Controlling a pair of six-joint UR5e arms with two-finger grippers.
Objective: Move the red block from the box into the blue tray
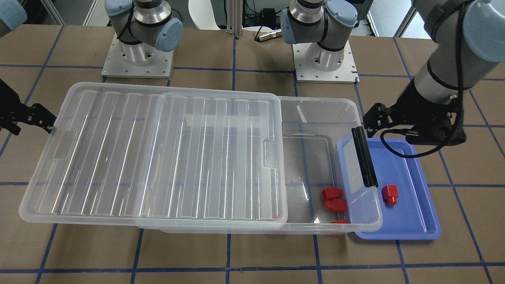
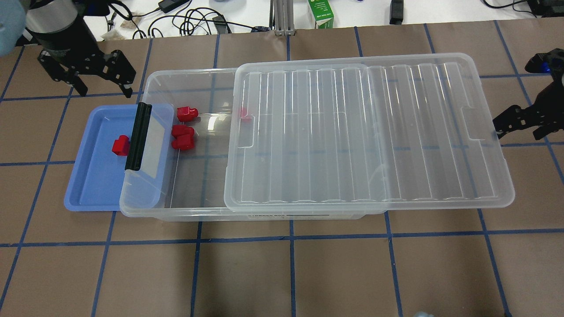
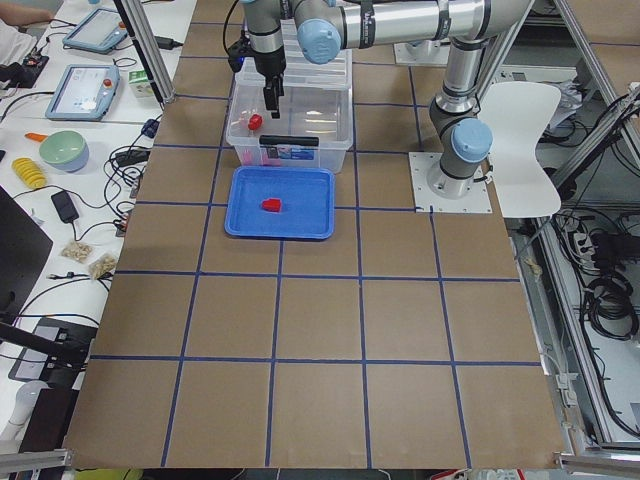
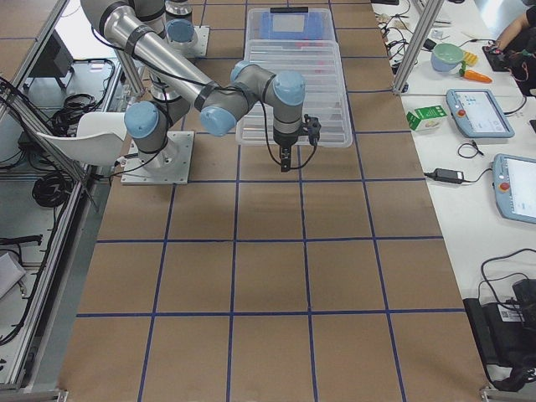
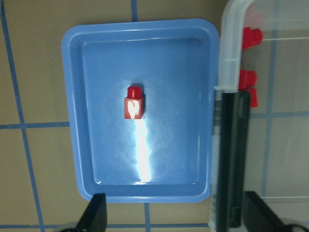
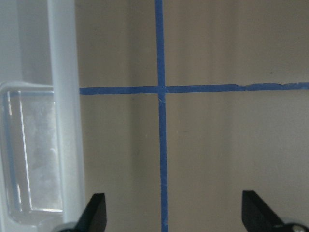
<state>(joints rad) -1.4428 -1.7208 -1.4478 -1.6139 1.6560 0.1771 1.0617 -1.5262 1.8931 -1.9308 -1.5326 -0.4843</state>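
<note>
Near the middle of the left wrist view, the red block (image 5: 134, 102) lies alone in the blue tray (image 5: 96, 159), while other red blocks (image 1: 333, 199) lie in the uncovered end of the box (image 1: 323, 101). It looks light, stiff and glossy, maybe slippery, so I would pinch the flat sides of its square body, not the narrow stub. The left hand (image 5: 175, 215) and the right hand (image 6: 174, 212) are both spread open and empty.
</note>
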